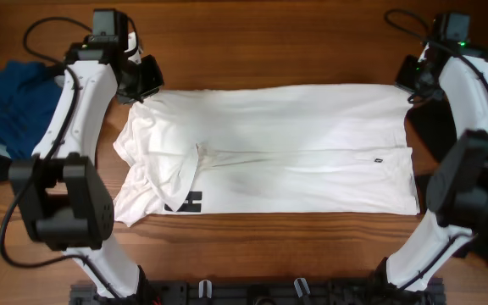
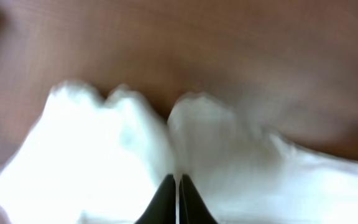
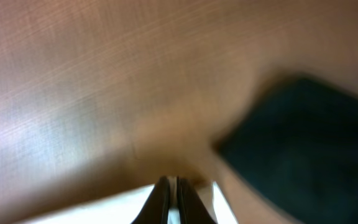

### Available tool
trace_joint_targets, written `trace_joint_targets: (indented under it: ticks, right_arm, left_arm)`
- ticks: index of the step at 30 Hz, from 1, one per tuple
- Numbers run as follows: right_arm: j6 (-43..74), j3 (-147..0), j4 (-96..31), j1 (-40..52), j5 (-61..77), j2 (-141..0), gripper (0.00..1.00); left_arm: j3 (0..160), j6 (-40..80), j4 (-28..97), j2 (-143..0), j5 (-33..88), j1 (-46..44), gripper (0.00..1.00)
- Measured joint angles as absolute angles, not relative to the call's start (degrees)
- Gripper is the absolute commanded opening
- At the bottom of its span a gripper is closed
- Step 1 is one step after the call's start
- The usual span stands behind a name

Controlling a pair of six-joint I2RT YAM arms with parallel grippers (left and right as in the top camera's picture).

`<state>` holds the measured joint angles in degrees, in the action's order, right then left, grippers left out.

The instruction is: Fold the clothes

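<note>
Clearly the left gripper (image 2: 178,182) has its fingers pressed together, pinching a bunched fold of the large white short-sleeved T-shirt with a black bar print (image 1: 295,144) at its far left corner. The right gripper (image 3: 171,183) is likewise closed at the far right corner; blur hides whether cloth is caught. The shirt lies lengthwise across the brown wooden table (image 1: 252,42). A dark black garment (image 3: 303,143) lies just beside the right corner, and a crumpled blue cloth (image 1: 11,106) sits beyond the left arm.
</note>
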<state>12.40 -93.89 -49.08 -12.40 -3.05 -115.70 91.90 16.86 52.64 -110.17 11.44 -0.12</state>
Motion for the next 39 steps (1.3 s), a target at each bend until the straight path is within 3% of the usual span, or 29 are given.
trace_joint_targets:
  ticks: [3,8,9,10,11,12,13,17,25,26,28,35,39]
  right_arm:
    - [12.34,-94.21,-63.13,-12.40,-4.60,-111.72,0.04]
    - [12.14,-94.06,-68.53,-12.40,-8.86,-111.83,0.04]
    - [12.14,-94.06,-68.58,-12.40,-9.10,-111.83,0.04]
    - [12.14,-94.06,-68.55,-12.40,-9.06,-111.83,0.04]
    - [12.12,-94.06,-68.51,-12.40,-9.04,-111.83,0.04]
    - [12.12,-94.06,-68.45,-12.40,-9.04,-111.83,0.04]
    - [12.14,-94.06,-68.31,-12.40,-9.04,-111.83,0.04]
    - [12.14,-94.06,-68.14,-12.40,-9.02,-111.83,0.04]
    - [12.12,-94.06,-66.89,-12.40,-9.02,-111.83,0.05]
    - [12.12,-94.06,-66.85,-12.40,-9.02,-111.83,0.05]
    - [12.12,-94.06,-66.83,-12.40,-9.02,-111.83,0.05]
    - [12.14,-94.06,-66.85,-12.40,-9.02,-111.83,0.05]
    - [12.14,-94.04,-66.81,-12.40,-9.02,-111.83,0.06]
  left_arm:
    - [92.16,16.88,64.38,-106.10,11.16,1.45,0.04]
    - [92.27,16.86,75.42,-104.95,10.79,3.11,0.04]
    - [92.27,16.86,74.19,-104.95,10.76,3.11,0.13]
    - [92.23,16.86,72.36,-104.95,10.83,3.11,0.35]
    - [92.23,17.08,68.79,-104.95,11.16,3.01,0.43]
    - [92.23,16.75,65.93,-104.95,11.70,2.85,0.59]
    - [92.23,16.62,63.59,-104.95,11.94,2.52,0.65]
    - [92.23,16.91,57.08,-105.32,12.01,-1.50,0.66]
    - [92.23,16.88,50.28,-117.95,11.94,-3.29,0.60]
    - [92.23,16.88,49.10,-118.96,12.05,-3.29,0.50]
    - [92.23,16.95,47.42,-120.14,12.10,-3.29,0.06]
    - [92.23,15.55,47.55,-120.18,12.12,-3.20,0.04]
    - [92.20,15.40,55.48,-111.98,12.12,-1.06,0.04]
